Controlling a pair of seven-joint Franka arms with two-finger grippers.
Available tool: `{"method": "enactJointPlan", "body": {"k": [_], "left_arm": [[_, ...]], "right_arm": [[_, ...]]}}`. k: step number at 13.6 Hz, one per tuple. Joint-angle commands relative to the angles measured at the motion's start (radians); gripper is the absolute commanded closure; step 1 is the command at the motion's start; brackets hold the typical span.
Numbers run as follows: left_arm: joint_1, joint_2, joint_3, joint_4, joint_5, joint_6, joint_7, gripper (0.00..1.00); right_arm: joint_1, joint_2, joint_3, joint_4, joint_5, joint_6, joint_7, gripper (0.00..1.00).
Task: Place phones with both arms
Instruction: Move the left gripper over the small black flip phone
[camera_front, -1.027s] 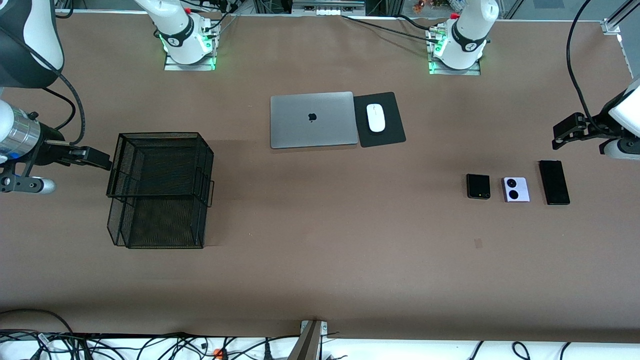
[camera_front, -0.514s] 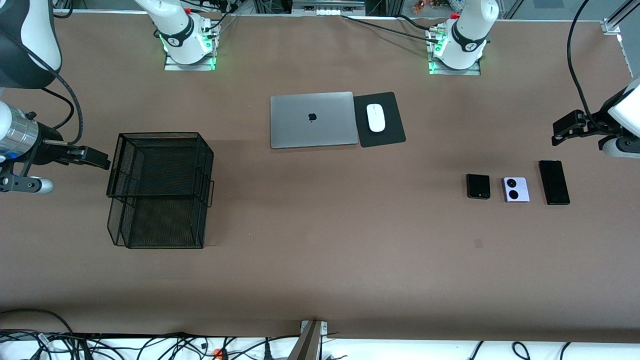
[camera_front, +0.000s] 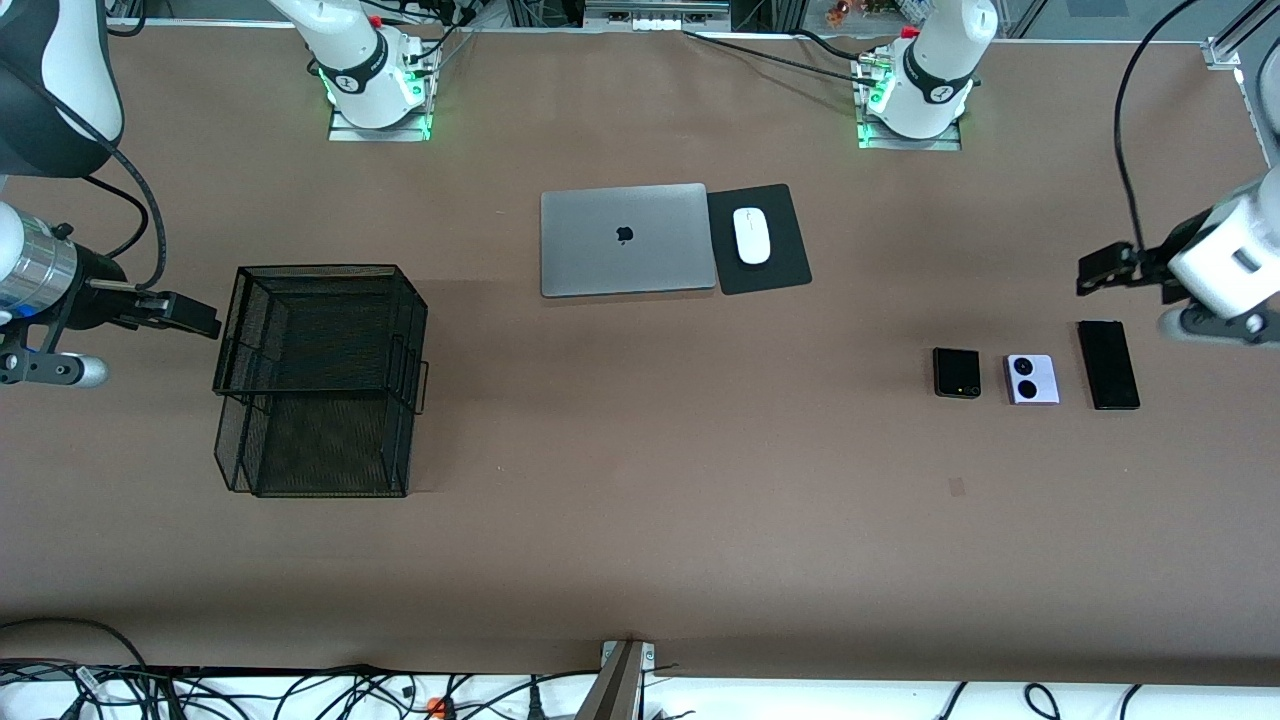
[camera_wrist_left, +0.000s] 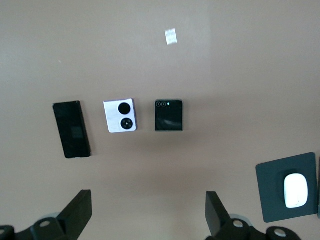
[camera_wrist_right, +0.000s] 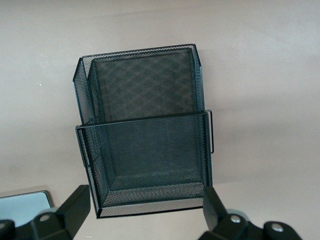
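Note:
Three phones lie in a row on the brown table toward the left arm's end: a squarish black flip phone, a lilac-white phone with two black circles, and a longer black slab phone. My left gripper hangs open and empty in the air, over bare table close to the slab phone. At the right arm's end, my right gripper is open and empty, just beside the black mesh tray.
A two-tier black mesh tray stands toward the right arm's end. A closed silver laptop lies mid-table near the bases, beside a white mouse on a black pad.
The left gripper has shifted a little toward the table's middle and its wrist has turned. The right arm has hardly moved. The phones lie where they were.

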Motion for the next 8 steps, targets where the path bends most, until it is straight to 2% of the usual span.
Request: {"method": "enactJointPlan", "body": {"k": [1, 2, 6, 8], "left_arm": [[0.004, 0.099, 0.001, -0.001, -0.003, 0.062, 0.017, 0.00], [0.004, 0.125, 0.000, -0.031, -0.003, 0.118, 0.017, 0.00], [0.005, 0.154, 0.000, -0.257, -0.010, 0.439, 0.016, 0.00], [0.005, 0.198, 0.000, -0.299, -0.012, 0.548, 0.013, 0.00]], "right_arm": [[-0.007, -0.006, 0.002, -0.001, 0.018, -0.012, -0.002, 0.00], [-0.007, -0.006, 0.002, -0.002, 0.018, -0.018, -0.001, 0.00], [-0.007, -0.006, 0.002, -0.002, 0.018, -0.021, -0.001, 0.00], [-0.007, -0.006, 0.002, -0.002, 0.018, -0.019, -0.001, 0.00]]}}
